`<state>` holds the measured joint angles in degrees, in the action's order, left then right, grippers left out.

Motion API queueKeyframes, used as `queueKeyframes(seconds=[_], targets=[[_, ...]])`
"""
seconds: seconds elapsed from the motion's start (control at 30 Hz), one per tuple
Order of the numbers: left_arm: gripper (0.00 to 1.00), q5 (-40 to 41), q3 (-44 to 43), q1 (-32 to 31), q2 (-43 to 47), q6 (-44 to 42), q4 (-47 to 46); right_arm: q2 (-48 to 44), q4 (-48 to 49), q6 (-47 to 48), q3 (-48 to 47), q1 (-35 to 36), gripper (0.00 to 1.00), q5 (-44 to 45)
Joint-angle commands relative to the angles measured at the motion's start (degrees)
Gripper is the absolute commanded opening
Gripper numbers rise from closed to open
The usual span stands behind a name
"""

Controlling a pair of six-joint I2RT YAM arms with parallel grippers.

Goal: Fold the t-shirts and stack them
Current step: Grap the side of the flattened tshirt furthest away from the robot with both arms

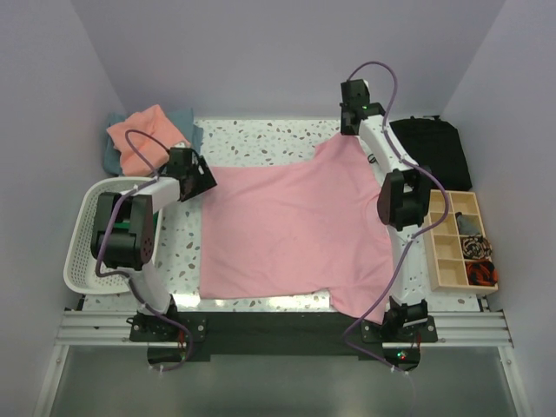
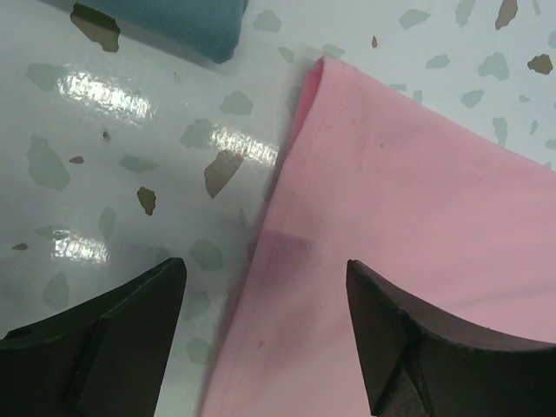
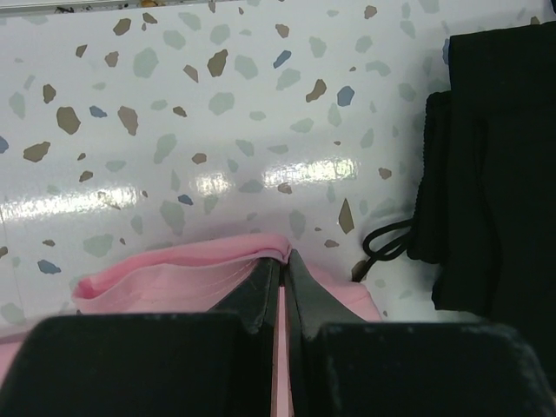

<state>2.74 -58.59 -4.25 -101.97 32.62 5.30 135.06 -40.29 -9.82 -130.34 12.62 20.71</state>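
Note:
A light pink t-shirt lies spread flat on the speckled table. My left gripper is open over its far left corner; in the left wrist view the pink edge runs between the two fingers, neither touching it. My right gripper is shut on the pink shirt's far right sleeve, with a fold of pink cloth pinched between the fingers. A folded salmon-orange shirt lies on a grey-blue shirt at the far left. A bit of bright green shows in the basket behind my left arm.
A white laundry basket stands at the left edge. A black bag with a cord lies at the far right. A wooden compartment tray with small items stands to the right.

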Motion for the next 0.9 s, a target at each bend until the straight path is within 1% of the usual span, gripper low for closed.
queueKeyframes(seconds=[0.0,0.1,0.2,0.33,0.53,0.6,0.63,0.67,0.7,0.73,0.8,0.83,0.87], targets=[[0.82,1.3,-4.43,0.03,-2.35,0.6,-2.48,-2.08,2.15,0.6,1.49,-0.41,0.0,-1.63],[0.83,0.07,-6.18,0.03,-4.81,0.6,-4.33,-3.4,3.99,-0.02,5.87,-0.49,0.0,-3.04],[0.83,-2.21,-8.64,0.03,-7.88,0.16,-8.53,-4.02,5.05,-0.63,8.08,-0.49,0.0,-4.27],[0.83,-5.89,-11.8,0.03,-12.62,-0.1,-11.1,-3.93,5.31,-1.16,9.05,-0.41,0.0,-5.33],[0.81,-7.05,-14.8,0.03,-17.9,-0.8,-11.8,-4.37,6.01,-1.51,9.93,-0.41,0.0,-5.86],[0.78,-7.05,-15.32,0.03,-18.7,-1.15,-12.24,-4.72,6.36,-1.6,10.37,-0.58,0.0,-5.77],[0.76,-7.31,-15.59,0.03,-19.31,-1.33,-12.33,-4.81,6.63,-1.51,10.46,-0.67,0.0,-5.77],[0.7,-7.4,-15.85,0.03,-19.75,-1.42,-12.42,-4.81,6.72,-1.51,10.55,-0.76,0.0,-6.03],[0.67,-7.66,-16.46,0.03,-20.02,-1.51,-12.42,-5.16,6.81,-1.6,10.64,-0.84,0.0,-6.03],[0.56,-7.84,-16.73,0.03,-20.63,-1.77,-12.42,-5.34,6.81,-1.6,10.72,-0.93,0.0,-5.94],[0.44,-8.28,-17.52,-0.05,-21.07,-1.95,-11.98,-6.04,6.98,-1.69,11.51,-1.2,0.0,-6.03],[0.32,-8.28,-17.61,0.03,-21.07,-1.95,-11.98,-6.91,7.24,-1.69,11.86,-1.28,0.0,-6.12],[0.27,-8.54,-17.61,0.03,-21.07,-1.86,-11.98,-7.27,7.16,-1.6,12.3,-1.46,0.0,-6.12]])
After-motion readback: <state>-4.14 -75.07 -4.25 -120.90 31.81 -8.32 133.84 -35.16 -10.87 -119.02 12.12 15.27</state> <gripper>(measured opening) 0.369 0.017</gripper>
